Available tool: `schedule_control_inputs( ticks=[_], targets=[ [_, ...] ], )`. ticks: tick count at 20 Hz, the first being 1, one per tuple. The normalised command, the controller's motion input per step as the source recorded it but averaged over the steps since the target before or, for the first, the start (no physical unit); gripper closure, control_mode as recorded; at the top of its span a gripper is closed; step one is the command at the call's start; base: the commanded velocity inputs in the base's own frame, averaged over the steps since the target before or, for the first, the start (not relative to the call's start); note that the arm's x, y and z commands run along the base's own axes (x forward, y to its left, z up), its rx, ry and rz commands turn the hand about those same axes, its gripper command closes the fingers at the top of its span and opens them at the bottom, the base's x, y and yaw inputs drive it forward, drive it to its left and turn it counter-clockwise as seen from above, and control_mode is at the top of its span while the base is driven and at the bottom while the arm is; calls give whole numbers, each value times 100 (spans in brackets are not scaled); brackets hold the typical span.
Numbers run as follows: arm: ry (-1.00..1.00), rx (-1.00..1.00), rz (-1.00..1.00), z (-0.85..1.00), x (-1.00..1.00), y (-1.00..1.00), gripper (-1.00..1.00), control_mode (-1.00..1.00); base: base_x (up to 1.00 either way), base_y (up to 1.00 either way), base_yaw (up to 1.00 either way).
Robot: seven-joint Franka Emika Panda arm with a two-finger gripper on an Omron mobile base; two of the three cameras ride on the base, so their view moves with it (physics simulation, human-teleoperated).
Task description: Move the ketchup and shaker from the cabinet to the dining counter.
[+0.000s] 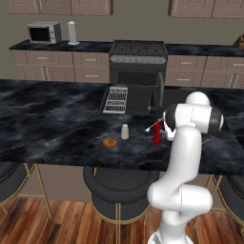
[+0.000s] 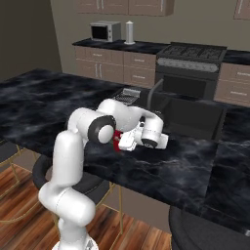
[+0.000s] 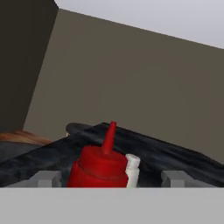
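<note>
Slender red ketchup bottle (image 1: 157, 133) stands upright on the black marble dining surface (image 1: 57, 124), right between the pincer (image 3: 112, 178) tips, jaws spread clear; pale shaker (image 1: 125, 131) sits just left.

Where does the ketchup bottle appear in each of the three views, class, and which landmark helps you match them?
Left base view: ketchup stands right of centre on the dining counter, beside the arm.
Right base view: a red sliver behind the arm's wrist.
Hand view: bottom centre, between the fingertips.
Shared landmark: the black marble counter.
</note>
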Motion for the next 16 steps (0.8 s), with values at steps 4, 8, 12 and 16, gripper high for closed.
schedule_control_inputs(
  ticks=[4, 8, 12, 16],
  targets=[
    [0, -7, -10, 0, 0, 0, -100, -100, 0, 0, 0],
    [0, -5, -13, 10, 0, 0, -100, -100, 0, 0, 0],
    [2, -1, -12, 75, -18, 0, -100, -100, 0, 0, 0],
    [0, 0, -9, 100, -44, 0, -100, -100, 0, 0, 0]
  ],
)
